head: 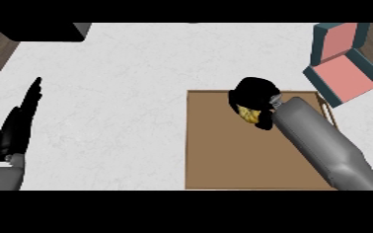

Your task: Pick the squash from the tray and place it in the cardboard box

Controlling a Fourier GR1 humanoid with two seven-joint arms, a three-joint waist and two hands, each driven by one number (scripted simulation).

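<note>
Right hand (253, 95) over the tray (218, 148), fingers curled round the squash (253, 114). Left hand (22, 121) rests open at left. Best lift straight up, then carry to the box (339, 64) — clear its teal wall.

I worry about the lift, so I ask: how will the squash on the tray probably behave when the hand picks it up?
The squash is mostly hidden under the right hand, which curls over it. Only a yellow, mottled patch shows, so it is probably stiff and keeps its shape. If rounded, as the patch hints, it may roll on the flat tray once released. Its weight cannot be judged from here.
</note>
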